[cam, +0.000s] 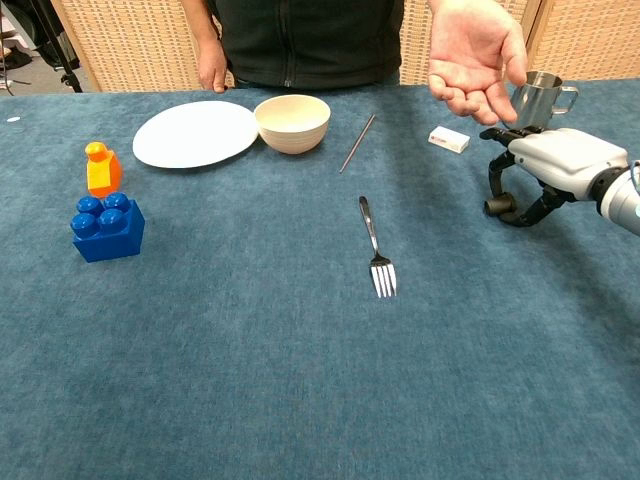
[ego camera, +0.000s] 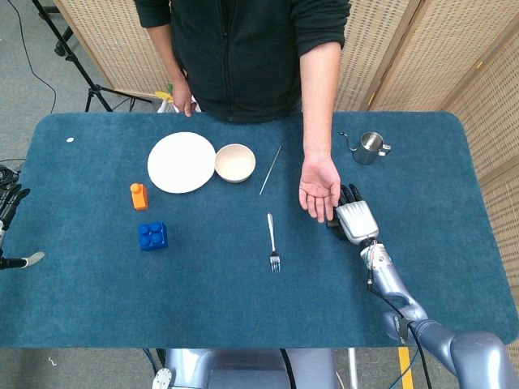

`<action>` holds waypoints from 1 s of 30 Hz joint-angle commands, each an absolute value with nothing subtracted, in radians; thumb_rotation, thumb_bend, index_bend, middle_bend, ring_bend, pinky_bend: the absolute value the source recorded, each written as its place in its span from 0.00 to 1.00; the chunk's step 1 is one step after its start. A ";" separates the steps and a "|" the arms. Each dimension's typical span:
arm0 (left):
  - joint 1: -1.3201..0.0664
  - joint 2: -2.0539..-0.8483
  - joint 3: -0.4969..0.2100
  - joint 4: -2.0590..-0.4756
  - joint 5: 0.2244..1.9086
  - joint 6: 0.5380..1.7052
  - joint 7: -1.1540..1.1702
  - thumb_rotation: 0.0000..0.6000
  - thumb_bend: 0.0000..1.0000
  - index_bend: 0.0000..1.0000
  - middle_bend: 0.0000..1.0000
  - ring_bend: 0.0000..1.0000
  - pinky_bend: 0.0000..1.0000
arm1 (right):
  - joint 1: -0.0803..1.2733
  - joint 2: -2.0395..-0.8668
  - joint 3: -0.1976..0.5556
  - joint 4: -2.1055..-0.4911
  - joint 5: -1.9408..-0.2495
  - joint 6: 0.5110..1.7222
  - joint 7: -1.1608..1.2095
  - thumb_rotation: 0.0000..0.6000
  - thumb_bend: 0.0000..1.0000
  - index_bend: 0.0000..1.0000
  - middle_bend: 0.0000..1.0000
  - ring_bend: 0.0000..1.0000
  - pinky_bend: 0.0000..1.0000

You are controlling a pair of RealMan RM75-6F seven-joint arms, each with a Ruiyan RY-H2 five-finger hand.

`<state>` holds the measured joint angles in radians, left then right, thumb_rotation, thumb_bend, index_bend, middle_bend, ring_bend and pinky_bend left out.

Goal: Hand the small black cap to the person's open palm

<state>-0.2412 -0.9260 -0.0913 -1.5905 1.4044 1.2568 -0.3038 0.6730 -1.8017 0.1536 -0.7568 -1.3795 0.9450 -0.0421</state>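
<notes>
Right hand [cam: 545, 170] hangs low over the table [cam: 300, 380], back of the hand up, fingers [cam: 497, 175] curled downward. A small dark object, most likely the cap [cam: 492, 207], sits at the fingertips in the chest view, pinched between thumb and a finger; whether it is lifted clear of the cloth or touching it cannot be told. In the head view the cap is hidden under the hand [ego camera: 354, 219].

The palm [cam: 470, 55] is just above and slightly to the left of the right hand, held open and face up, fingers drooping toward the robot — evidently offered as the receiving surface. In the head view its fingertips [ego camera: 324, 212] almost touch the robot's. Judgement: the grasp step is in hand; the cap must next rise and come over the palm before release, and the closeness leaves little room, so a bump against the person's fingers is the risk.

Beyond the hand: a white block [cam: 448, 139] lies up-left, a steel cup [cam: 540, 95] behind. Well to the left lie a fork [cam: 376, 250], a stick [cam: 357, 142], bowl [cam: 292, 122], plate [cam: 195, 133], and further still an orange bottle [cam: 100, 168] and blue brick [cam: 107, 226].

Left hand [ego camera: 8, 207] sits at the left table edge, idle; only dark fingers show, so I cannot tell how open it is.
</notes>
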 commanded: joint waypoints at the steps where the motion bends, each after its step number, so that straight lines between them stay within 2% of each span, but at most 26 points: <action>1: -0.242 -0.925 -0.090 -1.592 1.407 1.256 -0.304 1.00 0.00 0.00 0.00 0.00 0.00 | 0.672 -1.803 0.151 -0.754 -1.383 0.952 -0.037 1.00 0.40 0.54 0.00 0.00 0.00; 7: -0.241 -0.924 -0.090 -1.593 1.407 1.258 -0.305 1.00 0.00 0.00 0.00 0.00 0.00 | 0.656 -1.785 0.139 -0.771 -1.404 0.998 -0.020 1.00 0.44 0.56 0.01 0.00 0.00; 15: -0.237 -0.919 -0.087 -1.592 1.414 1.262 -0.321 1.00 0.00 0.00 0.00 0.00 0.00 | 0.596 -1.700 0.122 -0.832 -1.428 1.095 0.026 1.00 0.47 0.57 0.03 0.00 0.00; 26: -0.227 -0.907 -0.078 -1.592 1.446 1.285 -0.358 1.00 0.00 0.00 0.00 0.00 0.00 | 0.462 -1.477 0.124 -0.958 -1.459 1.311 0.169 1.00 0.54 0.58 0.04 0.00 0.00; 30: -0.228 -0.903 -0.077 -1.590 1.452 1.286 -0.373 1.00 0.00 0.00 0.00 0.00 0.00 | 0.435 -1.367 0.156 -1.087 -1.487 1.427 0.162 1.00 0.55 0.58 0.05 0.00 0.00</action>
<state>-0.2273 -0.9036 -0.0771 -1.5906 1.4509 1.2855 -0.3707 0.4578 -1.4257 0.1336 -1.0077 -1.4649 1.3621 0.1619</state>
